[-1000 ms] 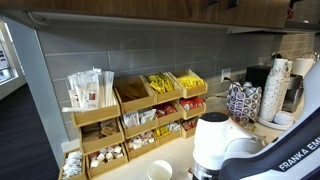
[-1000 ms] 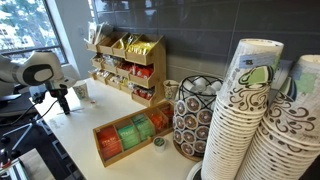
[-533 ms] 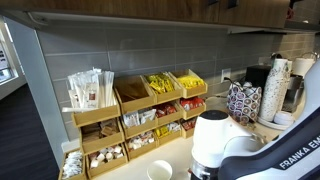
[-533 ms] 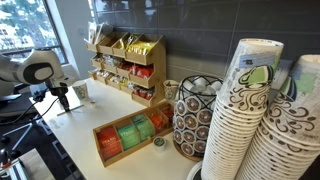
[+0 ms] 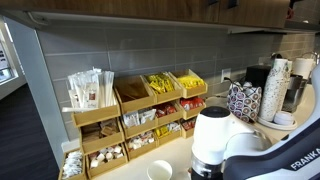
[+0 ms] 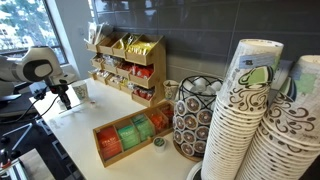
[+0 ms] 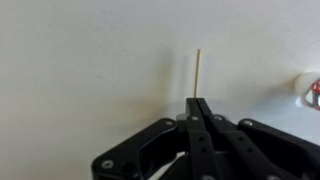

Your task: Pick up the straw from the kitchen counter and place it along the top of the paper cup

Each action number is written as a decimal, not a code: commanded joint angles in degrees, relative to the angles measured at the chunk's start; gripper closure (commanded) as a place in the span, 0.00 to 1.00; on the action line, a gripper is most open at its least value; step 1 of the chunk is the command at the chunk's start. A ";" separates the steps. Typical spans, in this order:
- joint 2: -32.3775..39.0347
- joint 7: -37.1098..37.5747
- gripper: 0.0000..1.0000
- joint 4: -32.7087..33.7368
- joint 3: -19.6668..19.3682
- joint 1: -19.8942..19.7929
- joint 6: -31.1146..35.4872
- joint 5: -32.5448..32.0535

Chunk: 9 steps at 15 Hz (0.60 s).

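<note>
In the wrist view a thin pale straw (image 7: 198, 72) sticks straight out from between the black fingertips of my gripper (image 7: 198, 101). The jaws are pressed together on the straw, over the cream kitchen counter (image 7: 90, 70). Whether the straw is lifted off the counter I cannot tell. In an exterior view the gripper (image 6: 62, 103) hangs low over the counter, beside the white paper cup (image 6: 80, 92). The cup's rim also shows at the bottom of an exterior view (image 5: 160, 170), where the fingers are out of view below the edge.
A wooden rack of packets and sachets (image 5: 135, 115) stands against the tiled wall. A wooden tea-bag box (image 6: 132, 135), a patterned holder (image 6: 196, 118) and tall stacks of patterned cups (image 6: 250, 120) stand further along the counter. A white and red object (image 7: 310, 88) shows at the wrist view's right edge.
The arm's white wrist has shifted slightly in an exterior view. The gripper stays low by the cup; its fingers are too small there to show their closing.
</note>
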 commanded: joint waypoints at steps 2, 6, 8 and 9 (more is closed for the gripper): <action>-5.85 -0.98 0.99 0.33 -0.46 0.56 -5.18 -2.81; -8.37 -3.90 0.99 3.08 -0.19 0.19 -10.86 -5.59; -9.32 -5.86 0.99 4.87 -0.10 0.07 -13.68 -7.03; -9.63 -6.81 0.99 5.77 -0.05 0.03 -14.75 -7.64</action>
